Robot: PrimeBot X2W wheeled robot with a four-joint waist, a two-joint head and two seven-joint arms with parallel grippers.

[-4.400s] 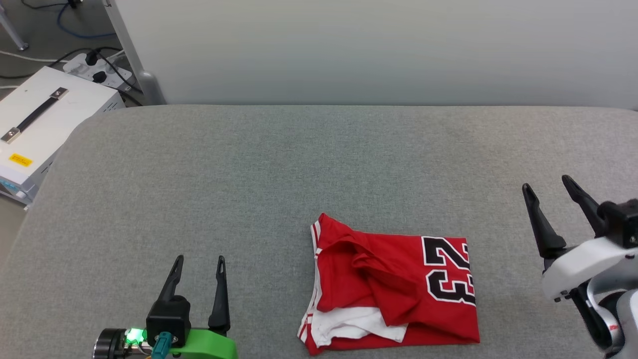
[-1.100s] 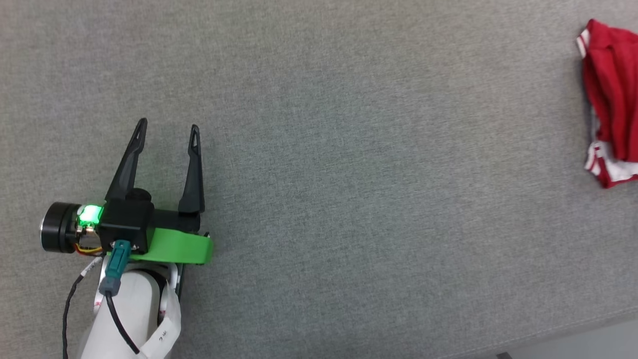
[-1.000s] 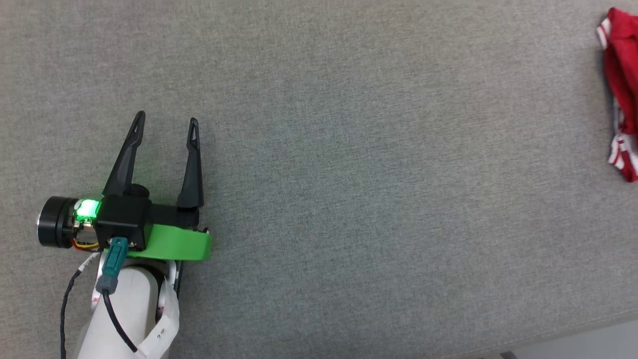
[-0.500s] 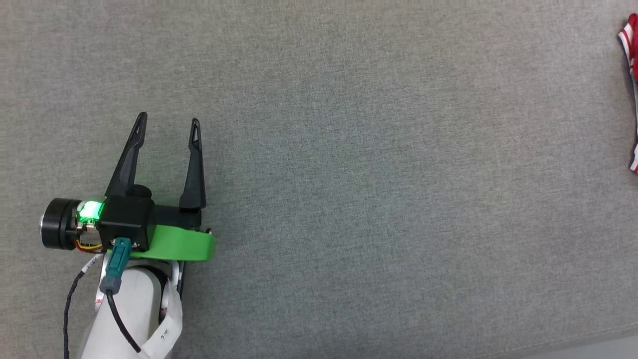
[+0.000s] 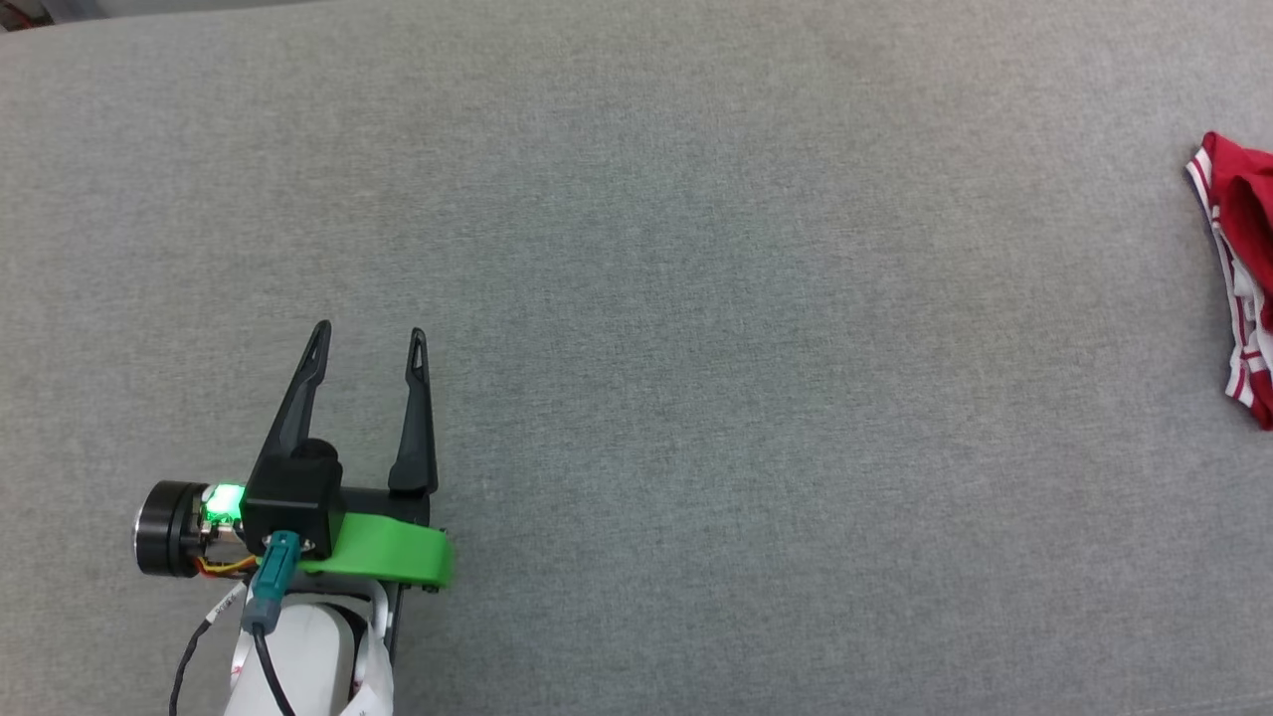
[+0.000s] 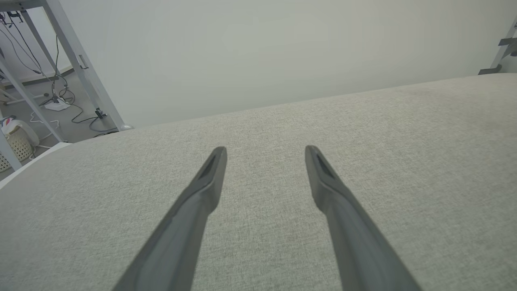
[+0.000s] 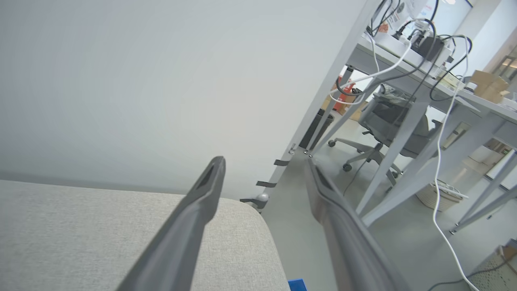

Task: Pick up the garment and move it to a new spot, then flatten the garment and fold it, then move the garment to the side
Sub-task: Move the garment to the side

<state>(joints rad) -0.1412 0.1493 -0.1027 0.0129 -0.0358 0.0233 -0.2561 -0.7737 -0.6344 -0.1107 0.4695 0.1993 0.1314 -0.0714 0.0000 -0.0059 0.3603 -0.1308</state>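
The red garment (image 5: 1245, 259) lies on the grey padded table (image 5: 696, 348) at the far right edge of the head view; just its left side with the white-and-red striped trim shows. My left gripper (image 5: 368, 338) hovers over the table at the lower left, far from the garment, open and empty. The left wrist view shows the left gripper (image 6: 264, 151) open above bare grey fabric. In the right wrist view my right gripper (image 7: 264, 161) is open with nothing between its fingers, pointing past the table's rounded corner (image 7: 250, 214) toward the wall.
A pale wall (image 6: 262, 52) stands behind the table. Past the table's corner are grey floor, metal desk legs (image 7: 404, 169), hanging cables (image 7: 440, 153) and an office chair (image 7: 379, 125). More desk legs and floor cables (image 6: 60, 93) are at the left.
The head camera has swung left and down since 4.4 s ago, then back up and slightly right over the last half second, so the garment's edge shows more. Both grippers stay open.
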